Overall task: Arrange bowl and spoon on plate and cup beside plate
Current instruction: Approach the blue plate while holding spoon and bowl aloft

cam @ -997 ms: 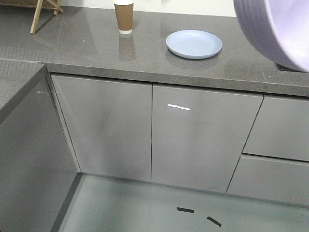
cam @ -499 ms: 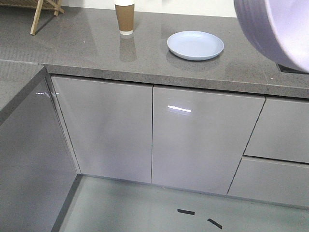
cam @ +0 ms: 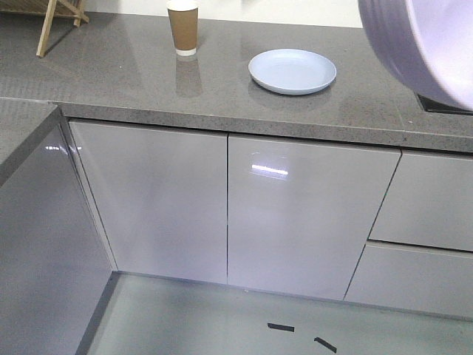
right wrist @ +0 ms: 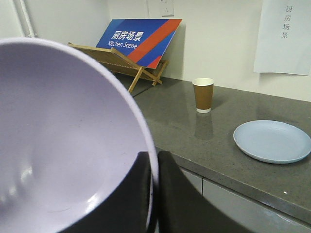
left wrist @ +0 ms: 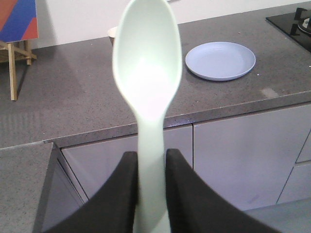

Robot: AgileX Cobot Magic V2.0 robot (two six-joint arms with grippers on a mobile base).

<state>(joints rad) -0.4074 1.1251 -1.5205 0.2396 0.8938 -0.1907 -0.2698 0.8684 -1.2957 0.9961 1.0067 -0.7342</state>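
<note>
Bowl (right wrist: pixel 63 145) fills the right wrist view, cut off left and below, its rim pinched by the right tool (right wrist: pixel 153 158). Spoon (left wrist: pixel 148 73) stands upright, handle clamped in the left tool (left wrist: pixel 151 155), its end hidden. Farther off, the plate (cam: pixel 292 71) lies near the worktop's (cam: pixel 111 74) front edge; the cup (cam: pixel 182 28) stands nearer the back edge. Both sit slightly further left in the front view than before.
</note>
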